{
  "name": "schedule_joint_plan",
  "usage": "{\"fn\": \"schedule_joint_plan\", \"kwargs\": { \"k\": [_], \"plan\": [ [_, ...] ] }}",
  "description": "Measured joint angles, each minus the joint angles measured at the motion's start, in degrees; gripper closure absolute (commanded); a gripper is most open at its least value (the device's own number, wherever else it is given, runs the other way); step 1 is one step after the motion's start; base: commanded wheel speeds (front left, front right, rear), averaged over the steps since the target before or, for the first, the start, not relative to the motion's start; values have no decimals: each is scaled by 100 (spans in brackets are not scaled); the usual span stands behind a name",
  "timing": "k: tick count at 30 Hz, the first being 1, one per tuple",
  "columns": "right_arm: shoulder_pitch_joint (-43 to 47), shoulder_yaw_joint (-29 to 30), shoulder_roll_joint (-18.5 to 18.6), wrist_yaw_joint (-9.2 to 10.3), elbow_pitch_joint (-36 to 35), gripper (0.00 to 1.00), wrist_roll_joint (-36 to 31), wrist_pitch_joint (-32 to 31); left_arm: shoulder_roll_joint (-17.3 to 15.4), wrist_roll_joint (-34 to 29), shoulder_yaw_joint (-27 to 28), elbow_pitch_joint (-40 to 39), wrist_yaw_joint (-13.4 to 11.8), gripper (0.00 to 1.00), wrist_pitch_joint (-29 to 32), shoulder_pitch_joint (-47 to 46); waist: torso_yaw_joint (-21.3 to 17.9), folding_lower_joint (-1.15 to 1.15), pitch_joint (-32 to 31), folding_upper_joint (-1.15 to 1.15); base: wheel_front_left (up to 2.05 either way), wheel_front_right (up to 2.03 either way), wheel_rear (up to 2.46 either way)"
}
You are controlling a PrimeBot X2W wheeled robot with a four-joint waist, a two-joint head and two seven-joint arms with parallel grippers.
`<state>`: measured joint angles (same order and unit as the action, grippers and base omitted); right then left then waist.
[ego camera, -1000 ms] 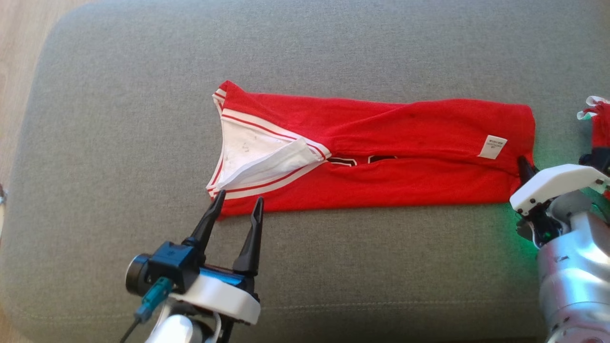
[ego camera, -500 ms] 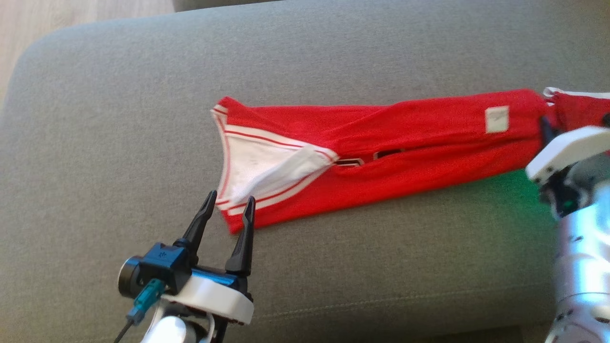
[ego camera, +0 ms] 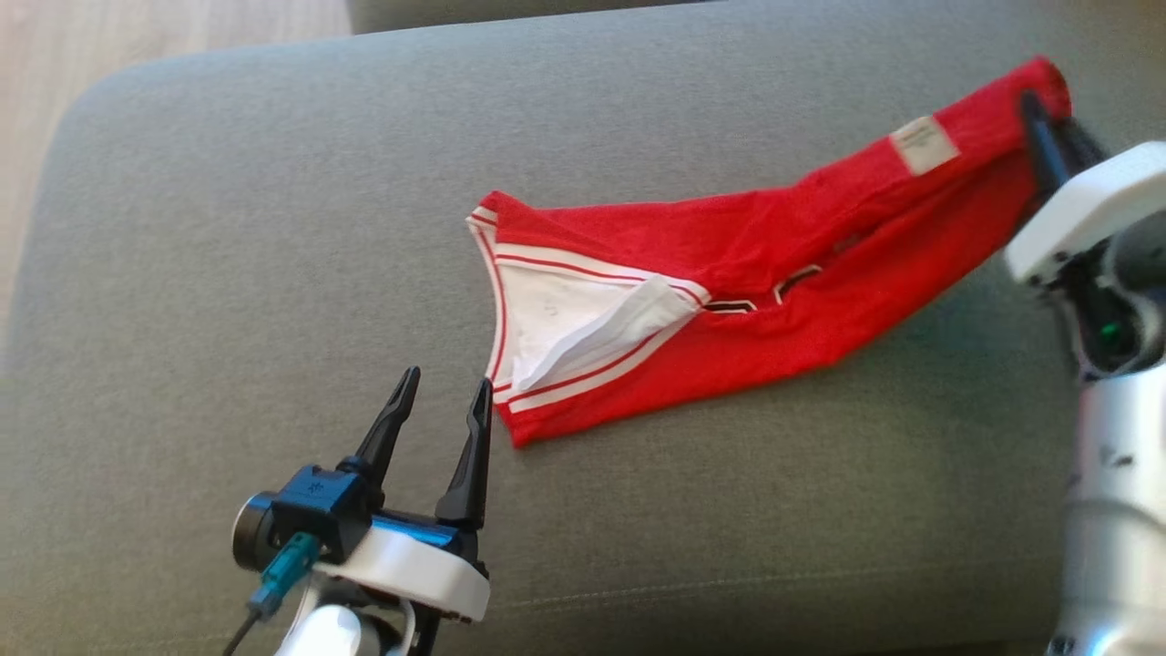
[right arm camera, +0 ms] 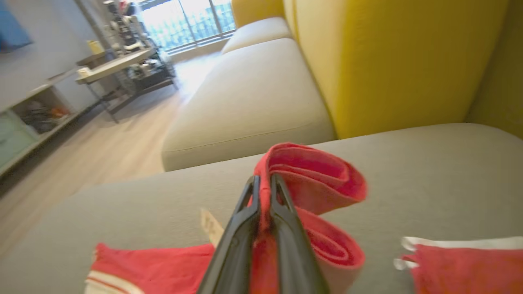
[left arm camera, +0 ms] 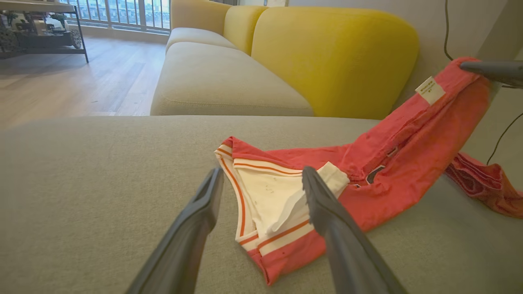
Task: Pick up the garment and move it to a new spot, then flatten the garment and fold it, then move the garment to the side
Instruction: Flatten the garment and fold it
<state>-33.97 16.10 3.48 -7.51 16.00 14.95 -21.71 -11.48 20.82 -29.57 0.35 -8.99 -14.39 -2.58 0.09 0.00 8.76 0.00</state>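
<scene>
The garment point(ego camera: 783, 292) is a red jersey with white-and-red trim, folded into a long strip on the grey cushion point(ego camera: 228, 228). Its hem end with the white label point(ego camera: 923, 144) is lifted off the cushion, pinched in my right gripper point(ego camera: 1048, 118), which is shut on the red cloth point(right arm camera: 310, 175). The collar end point(left arm camera: 278, 204) still rests on the cushion. My left gripper point(ego camera: 442, 401) stands open just left of the collar end, and in the left wrist view its fingers point(left arm camera: 327, 212) frame the white trim without touching it.
A second red garment point(left arm camera: 482, 183) with a white edge point(right arm camera: 457, 261) lies on the cushion past the lifted end. A yellow sofa back point(left arm camera: 335, 53) and beige seat point(left arm camera: 220, 77) stand beyond. Wooden floor point(ego camera: 55, 100) lies off the cushion's left edge.
My right gripper has risen and carried the hem end up and away, so the strip now slants and its collar end has slid to the right. The left gripper stayed open and still. The head camera shifted.
</scene>
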Motion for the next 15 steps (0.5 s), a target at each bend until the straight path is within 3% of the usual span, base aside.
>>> {"fn": "schedule_joint_plan", "kwargs": {
  "k": [7,15],
  "plan": [
    [449,-1022,-8,0,-452,100,932,-90,13,3,-18,40,52,0,0,7,336,0,-51,0,0,0,0],
    [433,-1794,-2,0,252,100,1376,375,75,9,-126,98,100,0,1,7,791,0,-97,0,0,0,0]
  ]
}}
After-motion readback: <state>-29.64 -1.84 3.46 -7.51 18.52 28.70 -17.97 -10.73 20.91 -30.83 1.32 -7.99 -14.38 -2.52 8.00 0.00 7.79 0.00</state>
